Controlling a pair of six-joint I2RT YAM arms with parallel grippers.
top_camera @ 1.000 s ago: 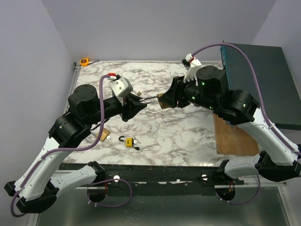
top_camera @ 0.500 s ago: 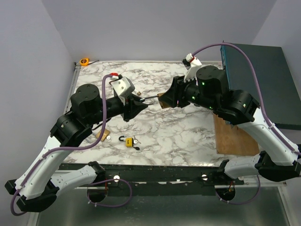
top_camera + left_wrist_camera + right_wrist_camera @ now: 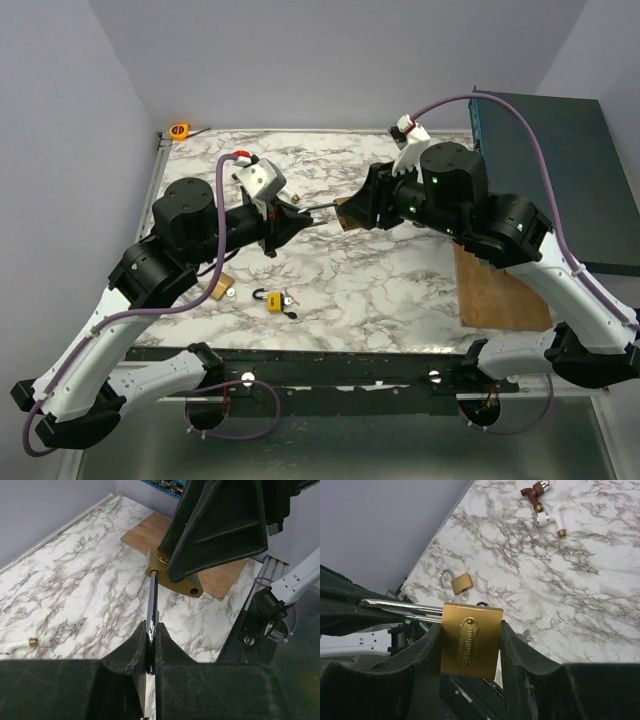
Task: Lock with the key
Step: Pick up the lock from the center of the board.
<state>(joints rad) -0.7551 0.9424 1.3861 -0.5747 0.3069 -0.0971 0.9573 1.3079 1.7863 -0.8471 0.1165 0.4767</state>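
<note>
Both jaws grip 1 padlock (image 3: pixel 471 641): right the body, left the shackle (image 3: pixel 152 605).

- We see the padlock (image 3: pixel 471 641) body as satin, brass-coloured metal.
- Its shackle (image 3: pixel 152 605) is glossy chromed metal.
- The surface (image 3: pixel 380 285) is smooth and marble-patterned.
- The board (image 3: pixel 490 300) is matt wood.
- We judge the right end effector (image 3: pixel 471 629) to be matt black plastic.
</note>
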